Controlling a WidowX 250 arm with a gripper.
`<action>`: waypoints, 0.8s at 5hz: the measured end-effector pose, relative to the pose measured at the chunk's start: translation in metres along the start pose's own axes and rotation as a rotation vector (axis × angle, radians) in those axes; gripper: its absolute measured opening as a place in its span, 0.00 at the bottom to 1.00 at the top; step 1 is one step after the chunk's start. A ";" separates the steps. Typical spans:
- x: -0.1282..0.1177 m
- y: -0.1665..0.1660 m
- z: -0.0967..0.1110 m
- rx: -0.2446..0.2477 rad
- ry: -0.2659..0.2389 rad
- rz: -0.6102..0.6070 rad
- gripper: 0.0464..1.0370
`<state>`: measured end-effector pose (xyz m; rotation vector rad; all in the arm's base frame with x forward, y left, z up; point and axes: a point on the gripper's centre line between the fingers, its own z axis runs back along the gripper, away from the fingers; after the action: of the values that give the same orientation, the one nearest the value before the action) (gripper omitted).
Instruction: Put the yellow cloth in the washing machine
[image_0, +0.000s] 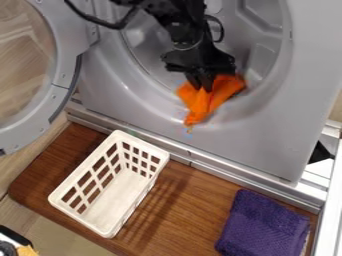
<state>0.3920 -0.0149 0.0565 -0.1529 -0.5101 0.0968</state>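
Note:
At the lower rim of the round opening of the grey washing machine (257, 132), the black gripper (206, 87) hangs down, shut on an orange cloth (202, 105). The cloth is bunched at the fingertips, spreads out to the right, and its lower end hangs over the front lip of the opening. The top part of the cloth is partly hidden behind the gripper. A bit of something yellow (25, 251) shows at the bottom left corner; I cannot tell what it is.
The machine's round door (61, 65) stands open at the left. Below the machine, a white plastic basket (110, 205) sits on a brown wooden board (180, 210), with a folded purple cloth (264, 227) at its right end. A metal rail (220, 172) runs along the machine's base.

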 end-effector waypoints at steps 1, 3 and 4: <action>0.014 0.010 -0.010 -0.034 -0.013 0.011 0.07; 0.019 0.013 -0.014 -0.013 0.025 -0.029 0.55; 0.014 0.012 -0.016 -0.007 0.037 -0.025 0.86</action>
<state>0.4114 -0.0033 0.0476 -0.1546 -0.4752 0.0682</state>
